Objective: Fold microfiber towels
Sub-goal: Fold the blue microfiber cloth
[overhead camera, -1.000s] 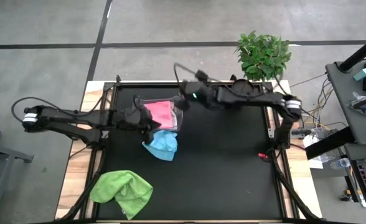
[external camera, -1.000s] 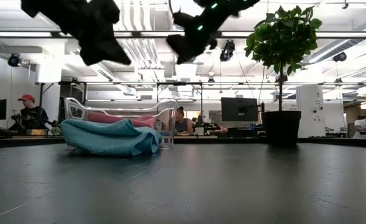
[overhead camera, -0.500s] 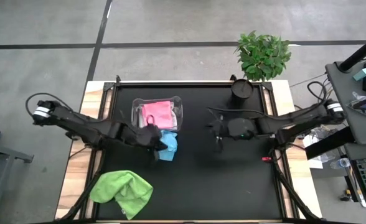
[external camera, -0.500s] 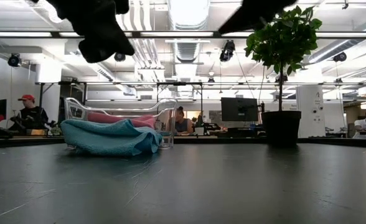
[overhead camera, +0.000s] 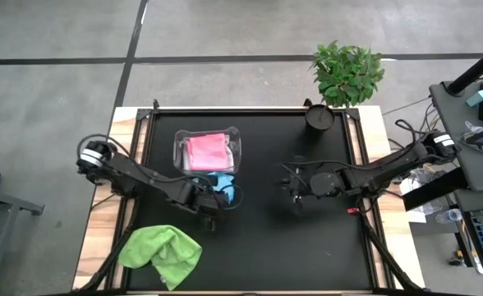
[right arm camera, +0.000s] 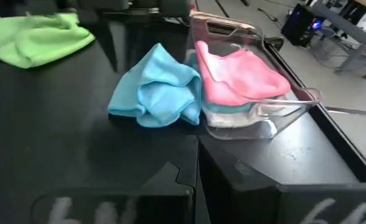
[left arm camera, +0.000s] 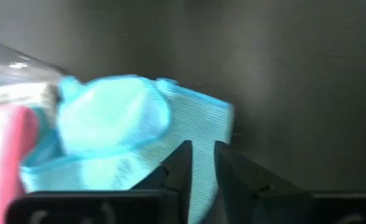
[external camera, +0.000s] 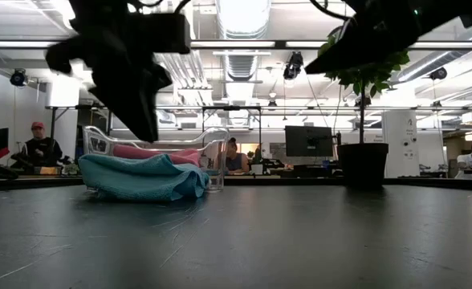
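Fingers of our left gripper [left arm camera: 198,163] stand a narrow gap apart, holding nothing, just short of the light blue towel [overhead camera: 223,188]. That towel lies crumpled on the desk [overhead camera: 266,247] against the clear tub [overhead camera: 235,146]. Beyond it, the pink towel [overhead camera: 207,150] sits inside the tub. Our right gripper [overhead camera: 296,191], fingers closed and empty, hovers well apart. Farthest from it lies the lime green towel [overhead camera: 161,251].

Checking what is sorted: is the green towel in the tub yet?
No, the green towel lies crumpled on the table's near left corner, apart from the tub.
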Action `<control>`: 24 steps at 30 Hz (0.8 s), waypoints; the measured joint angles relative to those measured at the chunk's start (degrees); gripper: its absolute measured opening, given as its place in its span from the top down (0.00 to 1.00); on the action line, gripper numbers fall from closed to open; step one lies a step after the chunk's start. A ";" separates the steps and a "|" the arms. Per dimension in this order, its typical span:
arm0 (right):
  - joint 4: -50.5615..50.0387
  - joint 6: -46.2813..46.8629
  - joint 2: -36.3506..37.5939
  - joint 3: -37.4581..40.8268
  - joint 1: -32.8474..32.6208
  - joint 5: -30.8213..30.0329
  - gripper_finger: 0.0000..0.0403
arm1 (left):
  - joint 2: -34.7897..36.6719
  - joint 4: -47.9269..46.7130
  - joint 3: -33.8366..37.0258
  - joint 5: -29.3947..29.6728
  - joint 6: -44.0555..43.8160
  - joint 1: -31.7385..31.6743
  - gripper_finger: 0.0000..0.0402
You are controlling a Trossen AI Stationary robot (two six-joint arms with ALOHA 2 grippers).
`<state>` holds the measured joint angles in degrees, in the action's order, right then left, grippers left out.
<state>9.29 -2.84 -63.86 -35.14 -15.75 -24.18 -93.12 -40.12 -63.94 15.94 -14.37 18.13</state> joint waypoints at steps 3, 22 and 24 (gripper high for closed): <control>3.55 -0.01 -0.02 2.45 -0.02 0.23 0.98 | -1.62 0.08 -0.11 5.44 2.42 0.00 0.79; 12.96 2.24 -0.07 9.66 0.00 0.17 0.98 | -4.27 10.64 4.94 10.74 8.77 -0.02 0.72; 13.31 2.20 -0.07 9.70 0.00 0.17 0.98 | -4.35 10.74 4.95 11.03 8.77 -0.07 0.72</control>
<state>22.60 -0.64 -63.92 -25.43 -15.75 -24.01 -97.47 -29.38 -58.99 26.97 -5.61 18.06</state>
